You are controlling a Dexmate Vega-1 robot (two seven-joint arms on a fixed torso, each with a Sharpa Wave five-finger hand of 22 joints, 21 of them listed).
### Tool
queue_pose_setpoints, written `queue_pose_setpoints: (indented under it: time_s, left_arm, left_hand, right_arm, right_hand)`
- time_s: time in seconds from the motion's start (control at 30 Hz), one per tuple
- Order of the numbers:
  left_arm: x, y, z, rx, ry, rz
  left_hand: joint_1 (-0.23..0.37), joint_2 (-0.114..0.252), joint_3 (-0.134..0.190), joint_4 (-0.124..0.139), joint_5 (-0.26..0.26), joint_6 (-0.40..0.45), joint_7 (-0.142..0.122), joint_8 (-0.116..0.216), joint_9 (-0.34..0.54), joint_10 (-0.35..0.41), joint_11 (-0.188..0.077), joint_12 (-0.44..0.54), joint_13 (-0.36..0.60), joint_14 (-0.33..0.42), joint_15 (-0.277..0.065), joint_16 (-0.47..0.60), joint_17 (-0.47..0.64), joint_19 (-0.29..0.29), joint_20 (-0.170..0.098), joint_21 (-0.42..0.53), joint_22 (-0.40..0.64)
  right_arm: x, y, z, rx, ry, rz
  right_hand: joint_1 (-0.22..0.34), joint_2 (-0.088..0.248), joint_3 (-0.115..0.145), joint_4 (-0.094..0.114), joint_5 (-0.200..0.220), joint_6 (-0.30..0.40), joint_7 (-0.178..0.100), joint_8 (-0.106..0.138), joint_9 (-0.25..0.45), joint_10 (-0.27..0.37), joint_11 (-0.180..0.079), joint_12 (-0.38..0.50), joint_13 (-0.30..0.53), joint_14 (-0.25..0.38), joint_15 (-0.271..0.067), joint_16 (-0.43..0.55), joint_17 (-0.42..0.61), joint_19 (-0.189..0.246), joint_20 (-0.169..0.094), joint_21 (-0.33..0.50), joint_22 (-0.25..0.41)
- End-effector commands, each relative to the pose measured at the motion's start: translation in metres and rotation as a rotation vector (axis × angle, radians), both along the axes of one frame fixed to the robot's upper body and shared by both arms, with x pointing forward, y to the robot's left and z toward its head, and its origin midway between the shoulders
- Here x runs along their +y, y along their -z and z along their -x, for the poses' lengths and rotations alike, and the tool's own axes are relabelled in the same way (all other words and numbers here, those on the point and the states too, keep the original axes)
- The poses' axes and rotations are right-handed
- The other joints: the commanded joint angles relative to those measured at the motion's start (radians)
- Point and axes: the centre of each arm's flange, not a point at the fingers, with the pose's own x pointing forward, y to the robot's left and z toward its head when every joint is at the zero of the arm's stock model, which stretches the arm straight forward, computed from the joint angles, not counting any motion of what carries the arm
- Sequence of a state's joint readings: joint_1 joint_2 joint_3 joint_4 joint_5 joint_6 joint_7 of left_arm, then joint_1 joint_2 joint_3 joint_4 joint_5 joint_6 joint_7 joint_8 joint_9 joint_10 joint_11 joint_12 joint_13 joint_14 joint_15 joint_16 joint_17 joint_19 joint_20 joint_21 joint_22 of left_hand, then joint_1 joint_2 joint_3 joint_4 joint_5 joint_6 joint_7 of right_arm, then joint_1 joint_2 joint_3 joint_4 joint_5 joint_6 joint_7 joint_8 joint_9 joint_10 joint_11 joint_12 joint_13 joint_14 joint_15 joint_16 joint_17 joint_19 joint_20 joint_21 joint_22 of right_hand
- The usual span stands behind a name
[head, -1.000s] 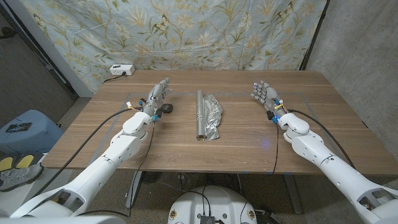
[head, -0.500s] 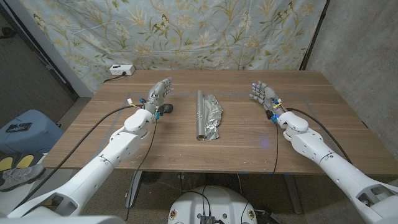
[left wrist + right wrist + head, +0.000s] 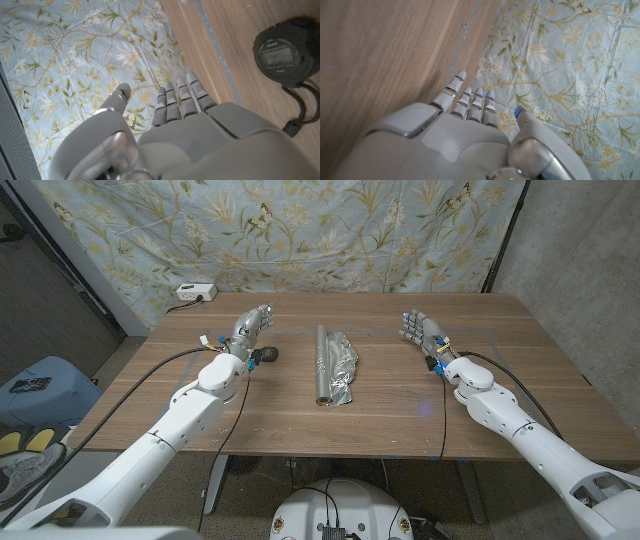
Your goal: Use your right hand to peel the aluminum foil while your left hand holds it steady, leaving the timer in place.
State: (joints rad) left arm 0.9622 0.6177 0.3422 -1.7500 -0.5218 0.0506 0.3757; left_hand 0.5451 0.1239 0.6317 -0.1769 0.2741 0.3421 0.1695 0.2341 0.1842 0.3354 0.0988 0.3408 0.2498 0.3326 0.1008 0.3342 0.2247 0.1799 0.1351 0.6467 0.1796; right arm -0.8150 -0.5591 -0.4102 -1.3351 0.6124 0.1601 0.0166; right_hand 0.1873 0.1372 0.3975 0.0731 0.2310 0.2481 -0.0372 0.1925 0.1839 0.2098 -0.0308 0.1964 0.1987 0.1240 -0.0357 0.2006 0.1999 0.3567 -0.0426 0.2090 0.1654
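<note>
At the far left, off the counter, a blue bin [image 3: 42,386] stands on the floor, and a white power strip [image 3: 194,292] lies by the counter's [image 3: 380,415] back left corner, in front of the floral cloth [image 3: 330,235] that hangs behind. The left arm reaches in from the lower left, a black cable [image 3: 150,380] running along it, and the left hand [image 3: 247,332] is held up above the wood with its fingers apart and extended, gripping nothing; the left wrist view shows its fingers [image 3: 182,102] pointing toward the cloth. Just beside that hand, on its inner side, the black timer [image 3: 267,354] lies on the wood, its grey display facing up and a dark cord trailing from it in the left wrist view [image 3: 286,47]; the hand does not touch it. Near the middle of the counter lies the aluminum foil [image 3: 334,366]: a roll lying lengthwise, front to back, with a crumpled loose sheet spread along its right side and touching it. Both hands are well apart from it. To the right, the right hand [image 3: 422,333] is raised likewise, fingers spread and straight, palm turned inward toward the foil, holding nothing; the right wrist view shows its fingers [image 3: 470,102] reaching toward the counter's far edge and the cloth.
</note>
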Motion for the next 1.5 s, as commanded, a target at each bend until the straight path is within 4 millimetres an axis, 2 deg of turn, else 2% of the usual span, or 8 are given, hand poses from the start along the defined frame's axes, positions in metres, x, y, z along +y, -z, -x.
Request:
queue_pose_setpoints:
  time_s: [0.03,0.33,0.5,0.73,1.4,1.5]
  left_arm:
    - [-0.015,-0.020,0.020,0.021,-0.120,-0.060]
    - [-0.027,-0.034,0.028,0.075,-0.173,-0.128]
    - [-0.033,-0.036,0.030,0.109,-0.196,-0.139]
    - [-0.038,-0.042,0.031,0.210,-0.178,-0.132]
    - [-0.051,-0.081,0.029,0.398,-0.221,-0.270]
    - [-0.055,-0.085,0.025,0.446,-0.197,-0.285]
  left_hand:
    - [0.039,-0.007,-0.009,-0.006,0.017,0.033,-0.001,0.005,0.005,0.049,-0.005,0.028,0.019,0.051,-0.011,0.039,0.018,0.029,0.003,0.008,0.004]
    - [0.108,-0.031,-0.042,-0.005,0.048,0.093,0.005,0.005,0.016,0.099,-0.004,0.074,0.067,0.139,-0.019,0.136,0.066,0.089,0.015,0.018,0.010]
    - [0.121,-0.039,-0.053,-0.004,0.055,0.103,0.014,0.004,0.020,0.105,0.004,0.084,0.080,0.145,-0.012,0.156,0.079,0.108,0.022,0.022,0.011]
    - [0.161,-0.056,-0.074,-0.006,0.074,0.132,0.018,0.003,0.028,0.129,0.008,0.112,0.111,0.176,-0.022,0.208,0.106,0.150,0.029,0.034,0.014]
    - [0.215,-0.077,-0.114,0.002,0.099,0.144,0.039,-0.008,0.044,0.131,0.029,0.139,0.158,0.206,-0.014,0.289,0.149,0.193,0.046,0.048,0.019]
    - [0.226,-0.076,-0.124,0.004,0.103,0.134,0.040,-0.014,0.049,0.114,0.046,0.139,0.171,0.208,-0.016,0.308,0.162,0.205,0.051,0.055,0.022]
  right_arm:
    - [-0.008,-0.008,-0.004,-0.011,-0.010,0.022]
    - [-0.018,-0.015,-0.008,-0.017,-0.019,0.044]
    - [-0.021,-0.017,-0.010,-0.021,-0.025,0.053]
    - [-0.026,-0.017,-0.011,-0.020,-0.026,0.063]
    - [-0.030,-0.025,-0.025,-0.047,-0.068,0.091]
    - [-0.029,-0.026,-0.027,-0.053,-0.080,0.095]
  right_hand:
    - [0.015,-0.001,0.006,-0.006,-0.003,-0.004,0.002,0.000,0.003,-0.007,-0.002,-0.001,0.000,-0.002,-0.021,-0.002,-0.001,0.004,-0.037,-0.003,0.004]
    - [0.020,-0.001,0.009,-0.011,-0.005,-0.006,0.002,-0.001,0.003,-0.010,0.000,-0.002,0.001,-0.002,-0.020,-0.002,-0.002,0.003,-0.037,-0.005,0.004]
    - [0.022,-0.001,0.011,-0.014,-0.006,-0.009,0.002,-0.001,0.003,-0.012,-0.001,-0.002,0.001,-0.003,-0.020,-0.002,-0.002,0.004,-0.038,-0.006,0.004]
    - [0.025,-0.001,0.013,-0.017,-0.008,-0.009,0.001,-0.001,0.003,-0.013,-0.002,-0.002,0.001,-0.005,-0.021,-0.003,-0.002,0.003,-0.038,-0.007,0.004]
    - [0.034,-0.001,0.015,-0.029,-0.013,-0.011,0.001,-0.001,0.003,-0.016,-0.002,-0.002,0.001,-0.009,-0.019,-0.001,0.000,0.002,-0.037,-0.010,0.004]
    - [0.035,0.000,0.015,-0.031,-0.014,-0.011,0.001,-0.001,0.003,-0.017,-0.002,-0.002,0.001,-0.010,-0.020,-0.001,0.000,0.002,-0.037,-0.011,0.004]
